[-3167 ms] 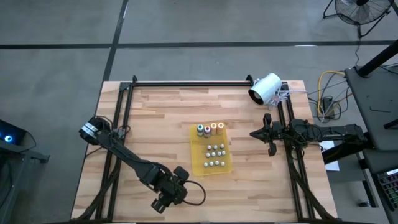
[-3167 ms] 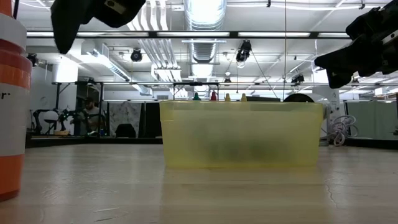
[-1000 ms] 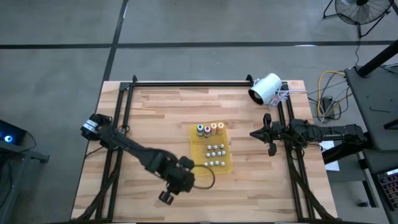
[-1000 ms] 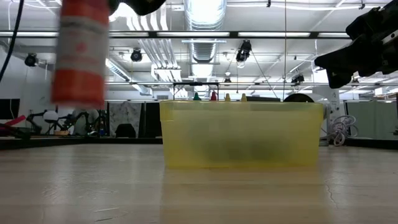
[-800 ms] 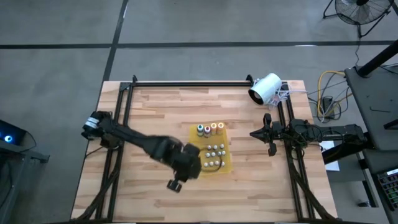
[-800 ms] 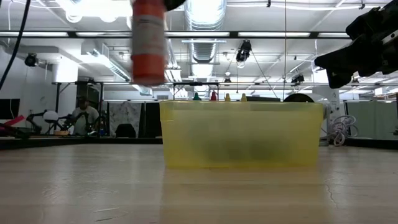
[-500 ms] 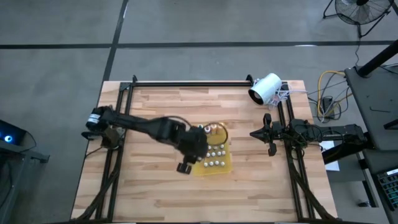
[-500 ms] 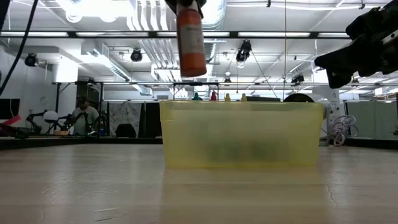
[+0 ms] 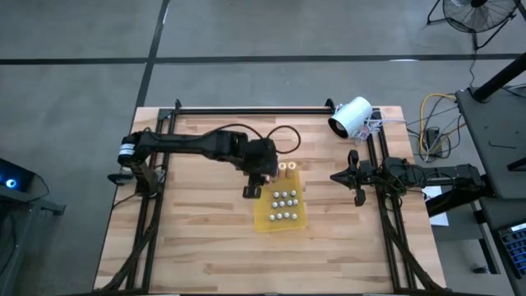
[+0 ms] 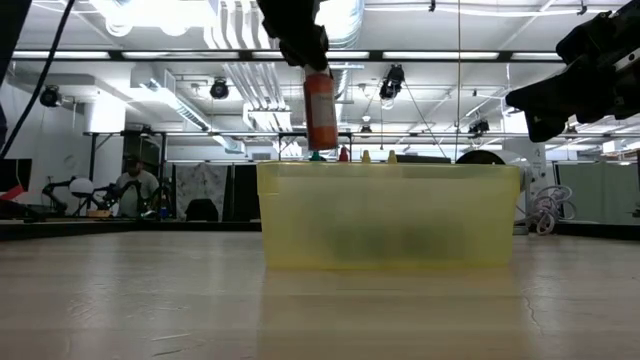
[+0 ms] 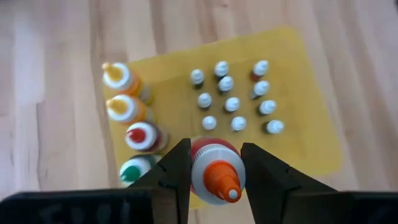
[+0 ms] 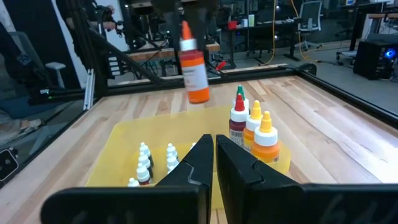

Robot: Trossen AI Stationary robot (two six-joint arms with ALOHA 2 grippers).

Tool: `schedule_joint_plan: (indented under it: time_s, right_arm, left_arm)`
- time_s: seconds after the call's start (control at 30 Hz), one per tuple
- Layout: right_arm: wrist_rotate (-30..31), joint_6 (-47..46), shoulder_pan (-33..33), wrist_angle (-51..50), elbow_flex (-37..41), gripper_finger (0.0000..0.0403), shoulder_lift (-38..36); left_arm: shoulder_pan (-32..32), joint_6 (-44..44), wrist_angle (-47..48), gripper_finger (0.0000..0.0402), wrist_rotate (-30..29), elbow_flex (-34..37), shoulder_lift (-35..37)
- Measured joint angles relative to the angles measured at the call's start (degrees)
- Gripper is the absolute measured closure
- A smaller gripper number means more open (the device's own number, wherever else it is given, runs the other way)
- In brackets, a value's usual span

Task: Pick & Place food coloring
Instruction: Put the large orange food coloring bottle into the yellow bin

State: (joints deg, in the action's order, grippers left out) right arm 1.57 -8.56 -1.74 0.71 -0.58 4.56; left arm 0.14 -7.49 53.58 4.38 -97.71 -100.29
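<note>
My left gripper (image 11: pixel 214 171) is clamped on the orange bottle (image 10: pixel 321 108), held above the yellow tray (image 9: pixel 261 215) beside the tall bottles (image 11: pixel 134 115). Lowered off-line, it could topple that row. My right gripper (image 9: pixel 355 177), fully closed and empty, waits well apart from the tray.

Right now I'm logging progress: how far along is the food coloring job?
Done: four tall bottles and the small ones stand in the yellow tray. In hand: the left gripper holds an orange bottle above it. Left: setting it down. The right gripper waits aside, shut.
</note>
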Motion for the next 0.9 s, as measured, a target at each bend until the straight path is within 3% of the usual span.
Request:
schedule_joint_plan:
  time_s: [0.37, 0.9]
  right_arm:
    - [0.01, 0.0, 0.0, 0.0, 0.01, 0.039, 0.0]
    - [0.01, 0.0, 0.0, 0.0, 0.01, 0.039, 0.0]
  left_arm:
    - [2.56, -1.52, -0.16, 0.0307, 0.03, 6.38, -0.07]
    - [4.3, -2.26, -8.5, 0.0307, 0.06, 16.03, -0.09]
